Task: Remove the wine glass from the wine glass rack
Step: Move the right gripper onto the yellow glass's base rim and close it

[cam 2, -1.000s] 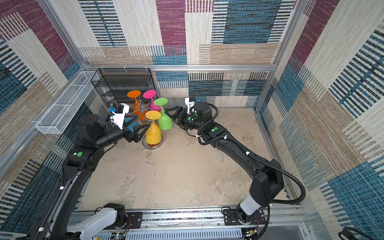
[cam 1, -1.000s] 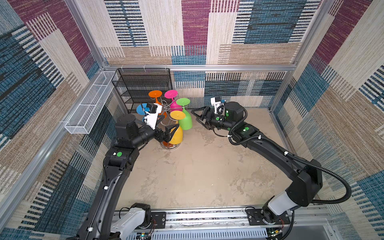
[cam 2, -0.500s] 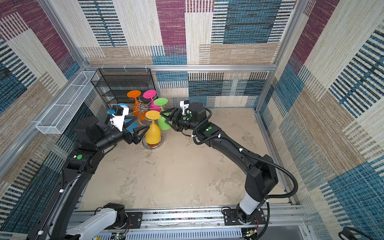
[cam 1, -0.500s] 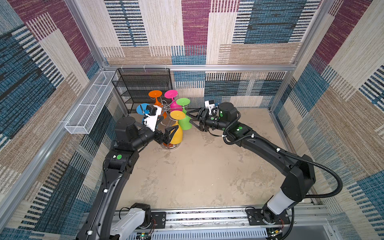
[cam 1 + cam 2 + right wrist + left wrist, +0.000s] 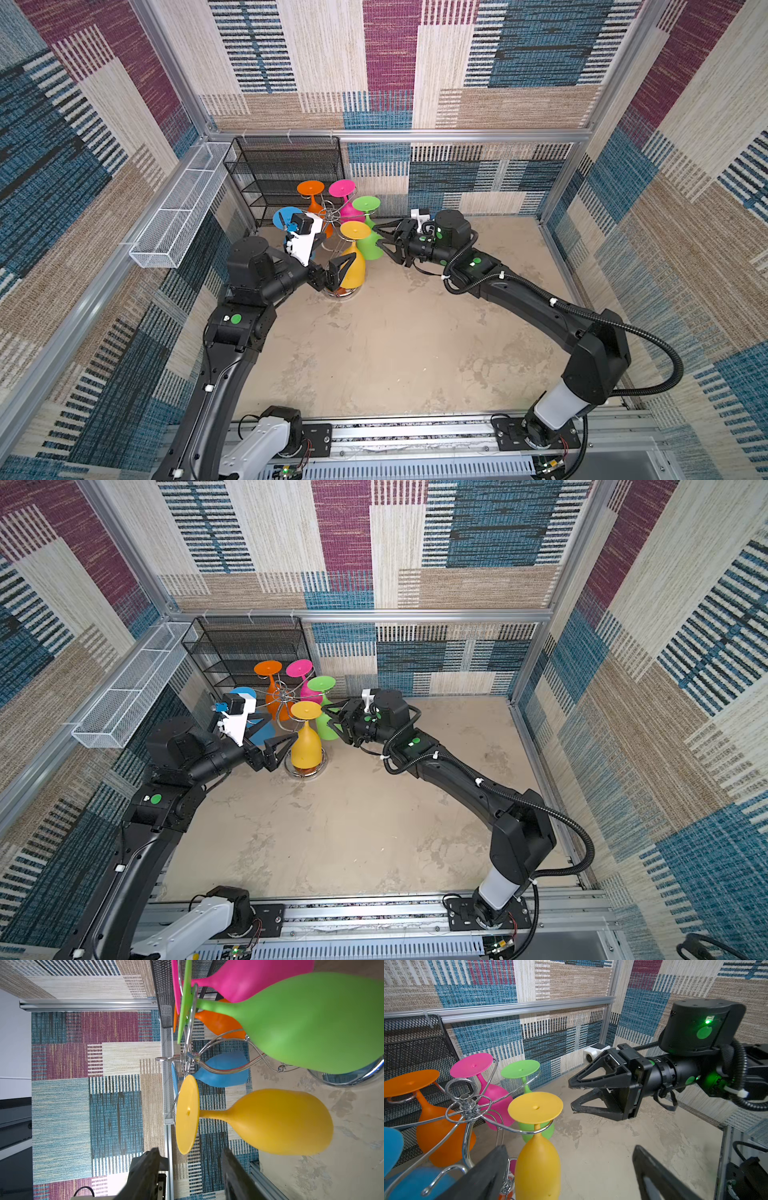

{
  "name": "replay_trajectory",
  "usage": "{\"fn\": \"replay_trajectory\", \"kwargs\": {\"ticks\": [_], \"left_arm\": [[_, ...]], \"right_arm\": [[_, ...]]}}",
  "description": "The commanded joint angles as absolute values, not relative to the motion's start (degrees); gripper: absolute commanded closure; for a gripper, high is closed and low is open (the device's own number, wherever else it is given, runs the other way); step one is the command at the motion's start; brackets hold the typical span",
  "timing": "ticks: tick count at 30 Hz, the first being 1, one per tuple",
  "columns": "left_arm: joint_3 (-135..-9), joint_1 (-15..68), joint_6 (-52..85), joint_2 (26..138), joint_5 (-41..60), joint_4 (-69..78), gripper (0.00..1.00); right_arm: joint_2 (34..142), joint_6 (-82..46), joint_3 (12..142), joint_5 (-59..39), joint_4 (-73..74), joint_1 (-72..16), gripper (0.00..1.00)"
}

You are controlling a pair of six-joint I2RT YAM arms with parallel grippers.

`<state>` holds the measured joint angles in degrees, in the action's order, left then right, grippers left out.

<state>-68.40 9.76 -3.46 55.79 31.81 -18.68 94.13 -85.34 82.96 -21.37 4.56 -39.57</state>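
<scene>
Jaws of the left gripper (image 5: 571, 1148) stand spread wide and empty. The bowl of the yellow wine glass (image 5: 537, 1163) shows in the gap between them, close against one finger, and contact cannot be confirmed. Jaws of the right gripper (image 5: 571, 1094) are parted to a middling gap and grip nothing. They face the same glass from the opposite side, near the green wine glass (image 5: 520, 1069) but clear of it. The yellow glass hangs inverted on the wine glass rack (image 5: 467, 1103), with its foot uppermost across a curled chrome arm, its stem through the loop and its bowl over the mirrored base. Assessment: it appears to be matte moulded plastic, so it is probably light, stiff and hardly fragile, though the smooth tapering bowl could slip under a loose pinch. Recommended hold is across the widest part of the bowl, or on the stem just under the foot. The foot must slide outward along the arm rather than be pulled downward. The rack stands before the black mesh shelf (image 5: 286, 174) at the rear.
</scene>
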Motion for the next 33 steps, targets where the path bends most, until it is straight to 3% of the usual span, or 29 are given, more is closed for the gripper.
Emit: {"fn": "replay_trajectory", "kwargs": {"ticks": [1, 19, 33], "left_arm": [[-68.3, 9.7, -5.6, 55.4, 32.0, -16.4, 0.03], [-68.5, 9.7, -5.4, 54.8, 32.7, -16.7, 0.03], [-68.5, 9.7, -4.6, 55.5, 33.6, -16.2, 0.04]], "right_arm": [[94.5, -87.9, 84.3, -18.3, 5.3, -40.4, 0.49], [98.5, -91.7, 87.2, -12.5, 5.0, -43.2, 0.57], [101.5, -92.2, 90.2, -11.4, 4.7, -43.4, 0.74]]}}
